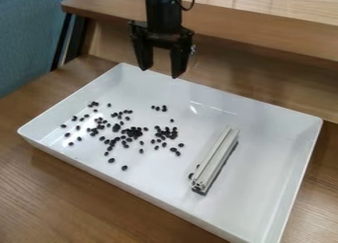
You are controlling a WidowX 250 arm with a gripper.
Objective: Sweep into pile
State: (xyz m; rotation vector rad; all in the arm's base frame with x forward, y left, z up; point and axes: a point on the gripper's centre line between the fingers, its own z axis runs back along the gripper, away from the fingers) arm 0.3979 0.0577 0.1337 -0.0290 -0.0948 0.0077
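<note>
From my end of the feed, the gripper (160, 73) reads plain black, and the tray (264, 153) is a glossy white with a few brighter glints and soft grey shading. The beans (134, 132) look black to very dark brown, making dark speckles against that white. I see the bar (216, 155) as pale grey, striped lengthwise by darker grooves, with a blackish end. The table (79, 187) is warm brown with streaky wood grain, the shelf (264, 32) a brown wood too, lighter on top, and the chair (26, 34) muted blue.
</note>
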